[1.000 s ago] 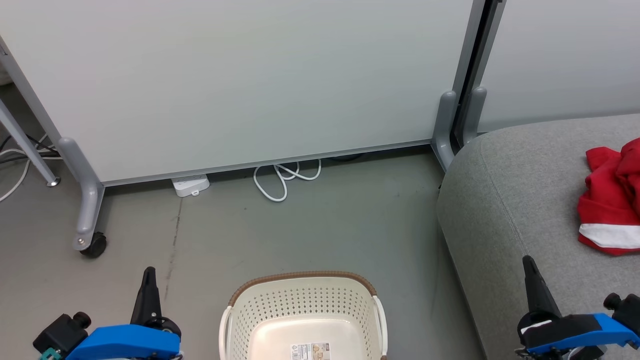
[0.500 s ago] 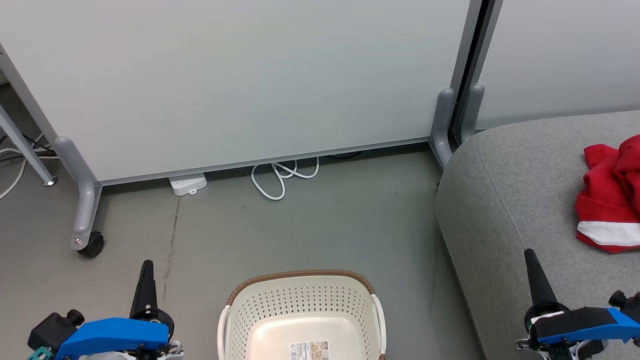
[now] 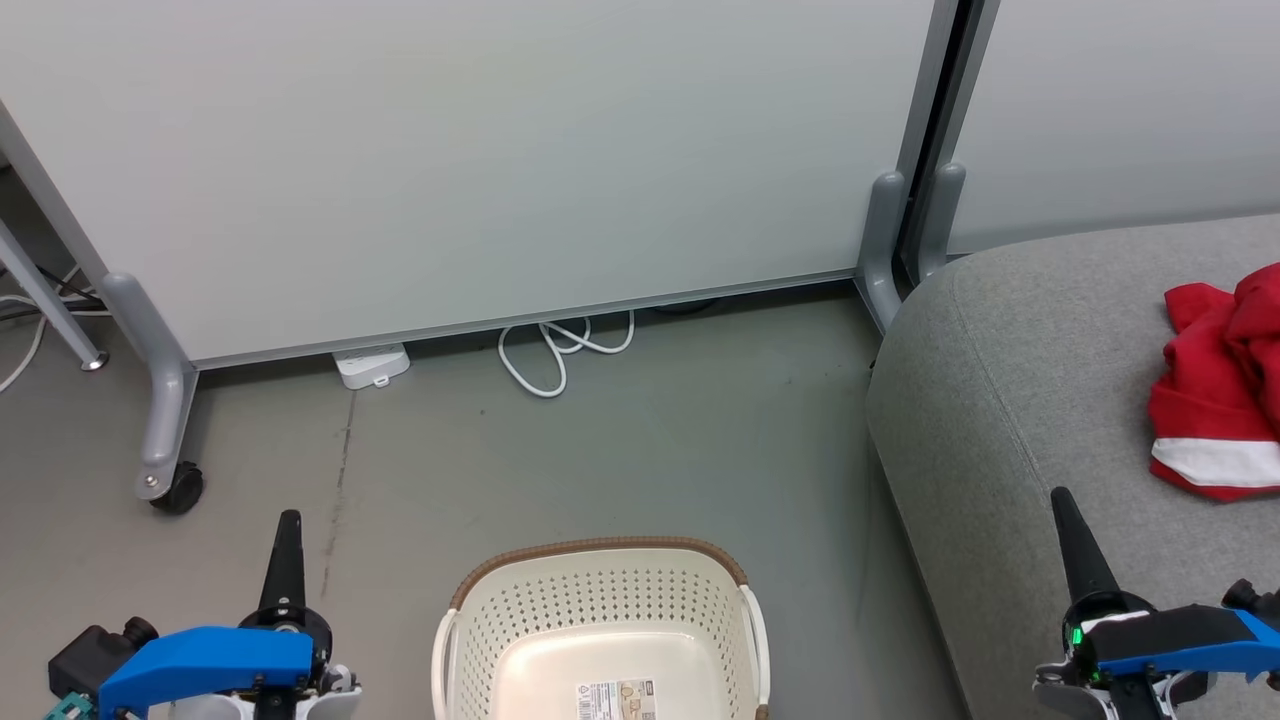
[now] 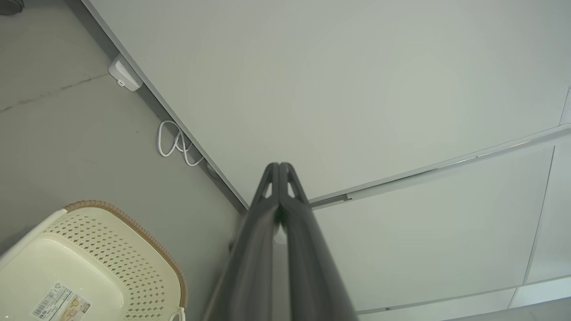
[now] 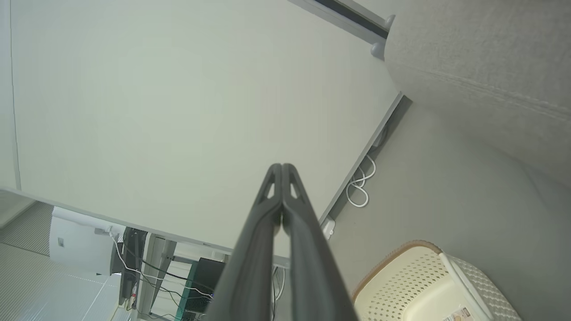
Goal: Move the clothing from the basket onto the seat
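Observation:
The clothing (image 3: 1215,390), bright red with a white stripe, lies crumpled on the grey seat (image 3: 1020,400) at the right edge of the head view. On the floor at bottom centre stands the cream basket (image 3: 600,640) with a brown rim; only a label shows on its bottom. My left gripper (image 3: 288,522) is shut at the lower left, left of the basket. Over the seat's front part my right gripper (image 3: 1060,497) is shut, holding nothing. Both wrist views show the fingers pressed together, left gripper (image 4: 279,166), right gripper (image 5: 282,166), with the basket (image 4: 89,263) (image 5: 424,285) below.
A pale partition panel (image 3: 480,160) on grey wheeled feet (image 3: 165,470) stands behind the basket. A white power strip (image 3: 372,365) and looped white cable (image 3: 560,350) lie at its base. A second panel stands behind the seat. Grey floor (image 3: 600,450) lies between panel and basket.
The head camera has shifted slightly, so the whole picture slid a little up and left. Both grippers stay shut; both have risen a little.

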Tool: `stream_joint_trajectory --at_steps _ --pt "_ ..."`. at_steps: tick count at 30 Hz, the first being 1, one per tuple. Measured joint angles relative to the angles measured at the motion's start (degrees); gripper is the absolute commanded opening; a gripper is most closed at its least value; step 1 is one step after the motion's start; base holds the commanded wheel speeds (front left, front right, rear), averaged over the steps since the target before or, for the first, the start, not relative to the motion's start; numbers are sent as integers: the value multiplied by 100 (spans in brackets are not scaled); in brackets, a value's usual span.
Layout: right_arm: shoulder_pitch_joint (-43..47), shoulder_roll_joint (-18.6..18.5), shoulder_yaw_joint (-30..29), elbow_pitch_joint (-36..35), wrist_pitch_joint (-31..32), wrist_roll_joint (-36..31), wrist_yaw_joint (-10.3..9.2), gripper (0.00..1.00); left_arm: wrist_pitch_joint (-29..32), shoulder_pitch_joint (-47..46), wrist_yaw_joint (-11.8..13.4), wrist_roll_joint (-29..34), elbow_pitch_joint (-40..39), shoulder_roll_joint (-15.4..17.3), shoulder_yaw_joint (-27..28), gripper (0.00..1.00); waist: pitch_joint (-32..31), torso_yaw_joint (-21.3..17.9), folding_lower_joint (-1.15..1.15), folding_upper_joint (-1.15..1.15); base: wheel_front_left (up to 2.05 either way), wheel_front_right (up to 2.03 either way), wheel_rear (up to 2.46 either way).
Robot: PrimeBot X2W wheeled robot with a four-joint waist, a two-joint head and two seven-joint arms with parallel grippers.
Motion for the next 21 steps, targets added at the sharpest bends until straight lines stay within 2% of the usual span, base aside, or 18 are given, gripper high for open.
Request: stream_joint_trajectory --at_steps 21 --pt "-76 3 -63 -56 266 1143 0 0 264 -155 0 -1102 -41 1 77 0 49 -50 0 0 0 0 0"
